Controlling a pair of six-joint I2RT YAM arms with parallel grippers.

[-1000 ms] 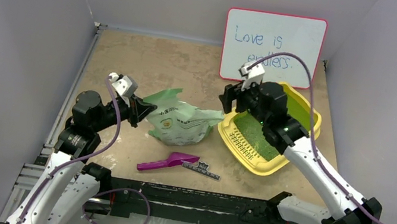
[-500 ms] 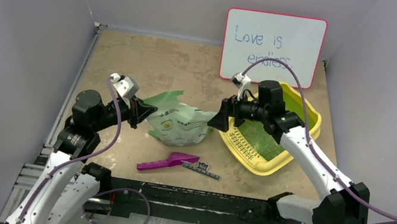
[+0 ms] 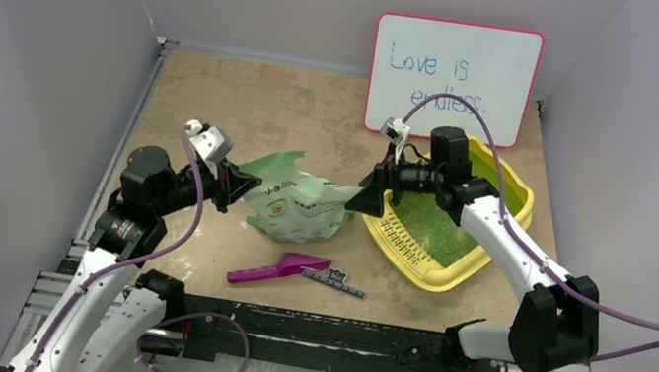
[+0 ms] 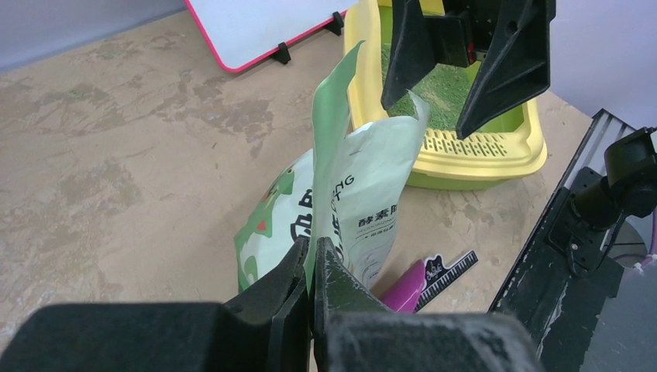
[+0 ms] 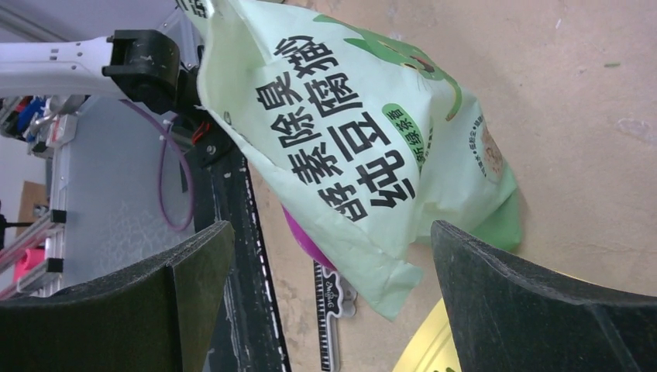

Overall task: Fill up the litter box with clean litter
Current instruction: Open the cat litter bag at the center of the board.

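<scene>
Two sets of fingers meet the pale green bag (image 3: 302, 207) at centre frame. Its left edge is pinched by the closed left fingers (image 4: 271, 288). At its right corner the right fingers (image 5: 542, 310) are spread wide; contact cannot be told. Right of centre, the litter box (image 3: 436, 279) contains clean litter (image 3: 426, 225).

Pale green bag (image 3: 297, 206), printed with dark characters and darker green patches, stands crumpled mid-worktop (image 3: 249, 103), a mottled, stained tan surface; one bag corner lifts at the left, another points right. Just in front of it, toward the near edge: magenta scoop (image 3: 277, 269), bowl to the right, its tip touching or just beside a black ruler-shaped strip (image 3: 335, 282) with white markings. White board (image 3: 453, 76), red frame, stands upright on small black feet at the back wall, blue handwriting reading "Love is endless."
</scene>
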